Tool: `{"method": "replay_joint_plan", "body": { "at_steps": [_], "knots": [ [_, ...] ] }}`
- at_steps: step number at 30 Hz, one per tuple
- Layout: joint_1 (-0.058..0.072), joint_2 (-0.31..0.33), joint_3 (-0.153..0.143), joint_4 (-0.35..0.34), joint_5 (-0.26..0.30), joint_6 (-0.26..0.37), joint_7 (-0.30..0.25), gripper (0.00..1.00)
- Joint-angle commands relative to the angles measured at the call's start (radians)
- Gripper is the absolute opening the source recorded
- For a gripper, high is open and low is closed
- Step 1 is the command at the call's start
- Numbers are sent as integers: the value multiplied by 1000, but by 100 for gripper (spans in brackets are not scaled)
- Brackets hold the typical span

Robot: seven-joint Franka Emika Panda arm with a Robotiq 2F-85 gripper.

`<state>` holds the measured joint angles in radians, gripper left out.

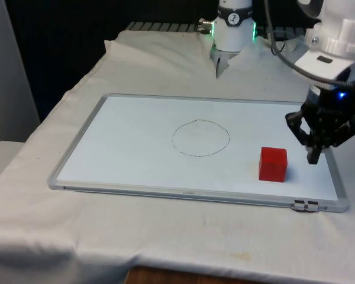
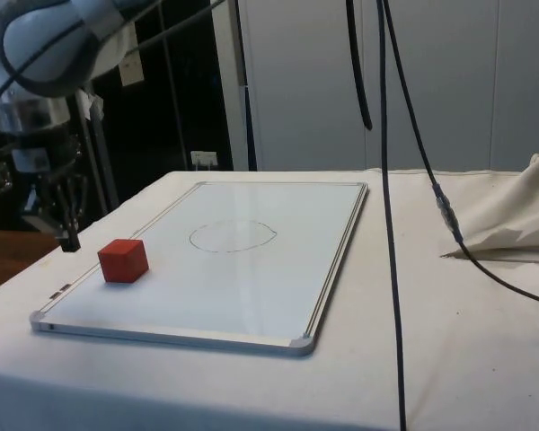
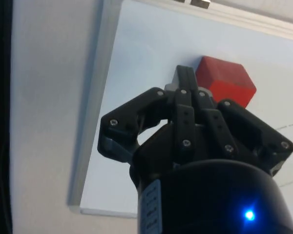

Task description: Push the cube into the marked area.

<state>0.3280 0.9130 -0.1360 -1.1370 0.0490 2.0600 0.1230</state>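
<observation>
Cube (image 1: pixel 273 164), red, sat on the whiteboard (image 1: pixel 136 154) close to the board's near edge and near the corner on the front view's right. Just beside the cube, on the side away from the drawn circle (image 1: pixel 200 138), hung the gripper (image 1: pixel 314 157), its fingers pressed together with nothing between them, the tip low over the board's edge. It was near the cube, but from the front and side views I judged they were not yet touching. Farther across the board from the cube lay the circle, about in the board's middle, well apart from it. So gripper, cube and circle stood roughly in one line, with the cube between, though the circle lay somewhat farther back. I would judge that a push from the gripper's side, angled a little toward the far edge, was what the move needed.
</observation>
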Motion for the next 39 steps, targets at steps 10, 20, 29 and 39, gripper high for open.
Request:
{"method": "replay_joint_plan", "body": {
  "at_steps": [10, 20, 29, 39],
  "knots": [
    [-12, 84, 1, 42, 9, 58, 0, 0],
    [-17, 95, -28, 31, 3, 62, -1, 0],
    [-9, 78, -69, -2, -6, 51, -10, 0],
    [2, 42, -72, -60, -8, 58, -14, 0]
  ]
}}
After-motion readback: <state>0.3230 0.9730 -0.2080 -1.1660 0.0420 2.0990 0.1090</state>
